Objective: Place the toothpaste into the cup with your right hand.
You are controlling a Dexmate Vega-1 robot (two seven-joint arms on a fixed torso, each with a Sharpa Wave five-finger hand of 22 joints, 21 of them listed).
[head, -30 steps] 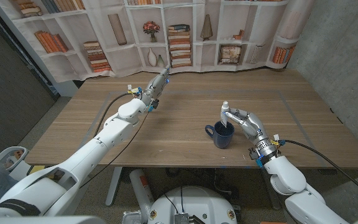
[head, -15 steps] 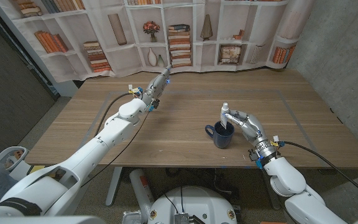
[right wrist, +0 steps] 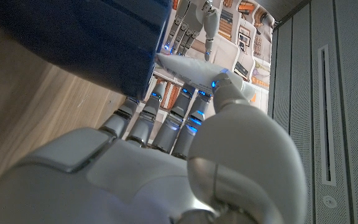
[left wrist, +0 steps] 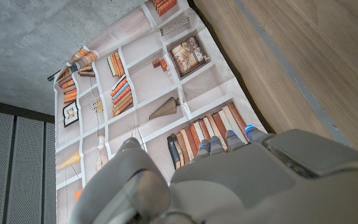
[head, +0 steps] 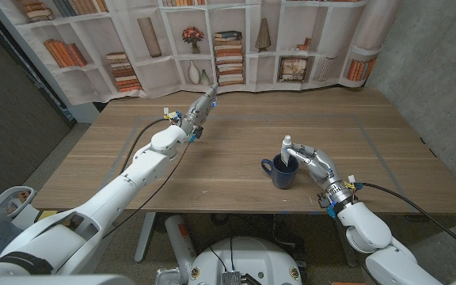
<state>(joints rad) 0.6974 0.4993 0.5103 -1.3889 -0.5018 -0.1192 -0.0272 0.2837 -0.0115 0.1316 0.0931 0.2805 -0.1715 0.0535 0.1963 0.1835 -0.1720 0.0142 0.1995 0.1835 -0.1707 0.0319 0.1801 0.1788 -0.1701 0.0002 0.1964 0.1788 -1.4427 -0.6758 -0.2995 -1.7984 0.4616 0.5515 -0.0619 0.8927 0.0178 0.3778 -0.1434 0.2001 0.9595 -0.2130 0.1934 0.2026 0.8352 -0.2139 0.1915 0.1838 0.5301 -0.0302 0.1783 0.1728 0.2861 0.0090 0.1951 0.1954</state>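
Here the right hand (head: 313, 161) pinches the white toothpaste (head: 290, 147) between thumb and fingers, the tube standing upright with its lower end down inside the dark blue cup (head: 283, 173). The cup sits on the wooden worktop (head: 228, 170), right of centre. Far across, the left hand (head: 200, 111) hovers with fingers stretched straight, holding nothing, near the bookshelf backdrop (head: 212, 39).

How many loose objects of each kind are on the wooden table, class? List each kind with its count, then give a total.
Cup, dark blue: 1
Toothpaste, white, standing in the cup and held by the right hand: 1
Total: 2
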